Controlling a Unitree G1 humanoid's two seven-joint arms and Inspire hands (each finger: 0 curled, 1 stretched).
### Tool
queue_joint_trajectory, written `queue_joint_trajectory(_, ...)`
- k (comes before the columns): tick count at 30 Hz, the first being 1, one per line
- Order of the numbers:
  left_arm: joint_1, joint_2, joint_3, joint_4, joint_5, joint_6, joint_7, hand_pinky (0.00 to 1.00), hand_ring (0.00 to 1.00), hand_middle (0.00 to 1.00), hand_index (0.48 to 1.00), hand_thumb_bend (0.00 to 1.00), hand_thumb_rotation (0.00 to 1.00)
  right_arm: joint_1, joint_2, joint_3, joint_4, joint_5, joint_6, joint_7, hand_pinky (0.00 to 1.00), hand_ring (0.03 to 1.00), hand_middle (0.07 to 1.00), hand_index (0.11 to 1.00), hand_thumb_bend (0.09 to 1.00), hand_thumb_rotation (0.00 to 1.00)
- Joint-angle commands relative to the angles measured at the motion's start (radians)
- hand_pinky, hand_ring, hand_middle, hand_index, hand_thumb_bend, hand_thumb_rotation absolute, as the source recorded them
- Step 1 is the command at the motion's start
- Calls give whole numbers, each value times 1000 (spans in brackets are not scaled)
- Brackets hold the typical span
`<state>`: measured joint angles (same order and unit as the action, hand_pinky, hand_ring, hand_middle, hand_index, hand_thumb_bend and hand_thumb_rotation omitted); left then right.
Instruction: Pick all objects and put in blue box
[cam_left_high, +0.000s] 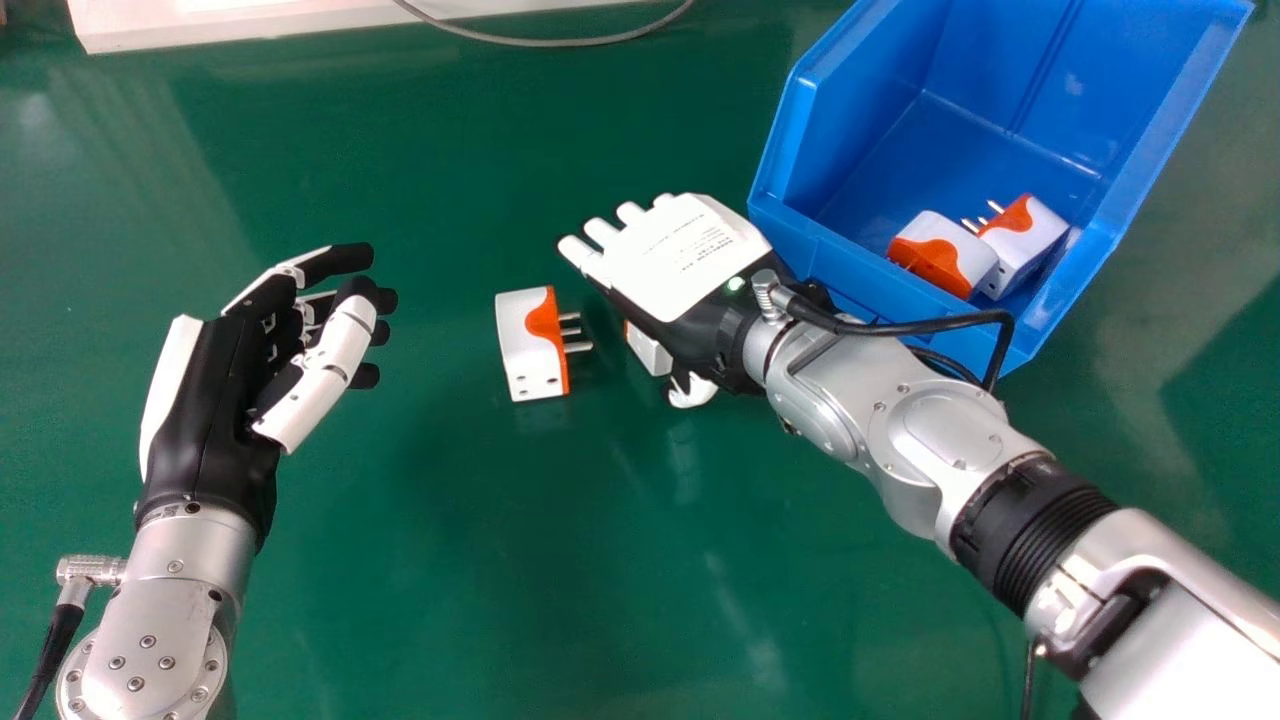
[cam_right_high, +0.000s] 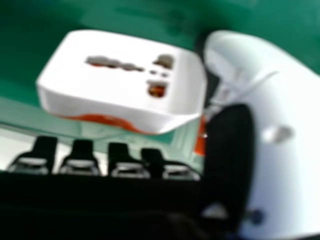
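Smooth plastic box (cam_left_high: 885, 110), glossy tabletop (cam_left_high: 450, 560)

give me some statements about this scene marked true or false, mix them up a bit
1. Two adapters are in the blue box. True.
2. A third adapter lies on the table, between the left hand and the right hand. True.
3. The third adapter's prongs point towards the left hand. False: they point towards the right hand.
4. In the head view, the right hand hides part of a fourth adapter. True.
5. The left hand is inside the blue box. False: it is over the table, outside the box.
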<state>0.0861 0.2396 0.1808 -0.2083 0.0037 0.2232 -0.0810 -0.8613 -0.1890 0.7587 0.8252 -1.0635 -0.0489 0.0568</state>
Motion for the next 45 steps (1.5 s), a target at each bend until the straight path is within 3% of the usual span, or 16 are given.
queue_joint_trajectory(1,8,-5,-2,-31,2,-2,5,626,710,716,774,270,542,-16,-22,8,0,1,-3,18,938,1000,1000,965,311,60)
queue_joint_trajectory(7,13,-3,0,-39,0,0,1,628,711,717,776,273,552,-13,-30,2,-11,7,-11,11,868,952,956,880,398,24)
queue_joint_trajectory(11,14,-1,0,-42,0,-1,1,629,712,718,777,273,557,-21,-23,-1,14,16,-17,-6,768,880,877,740,556,9)
queue_joint_trajectory(12,15,-1,0,-44,0,0,1,629,712,718,777,273,557,-23,-22,2,21,16,-20,-11,768,880,877,740,556,9)
queue_joint_trajectory(14,16,-1,2,-45,0,0,1,630,713,719,777,271,558,-29,-21,4,39,18,-36,-28,720,846,843,651,542,50)
queue_joint_trajectory(20,21,-1,3,-53,-2,3,0,631,713,719,778,271,560,-15,-25,-27,60,63,-76,-111,651,768,776,590,533,75)
queue_joint_trajectory(21,22,-1,3,-53,-2,2,0,631,713,719,778,272,560,-14,-26,-33,62,73,-81,-114,531,626,647,566,530,84)
queue_joint_trajectory(23,25,-1,4,-56,-3,0,-1,633,713,720,779,274,562,-14,-29,-38,67,83,-87,-119,356,431,468,532,525,95)
queue_joint_trajectory(28,31,-1,5,-63,-5,1,-3,636,714,721,780,278,571,-15,-36,-34,71,94,-96,-135,129,172,220,485,519,109)
queue_joint_trajectory(36,36,0,6,-73,-5,8,-5,639,716,722,781,283,576,-14,-37,-37,75,94,-106,-170,65,94,141,472,516,112)
queue_joint_trajectory(45,39,1,6,-80,-3,15,-5,641,718,724,782,289,581,-3,-33,-35,72,86,-97,-218,58,81,136,469,515,112)
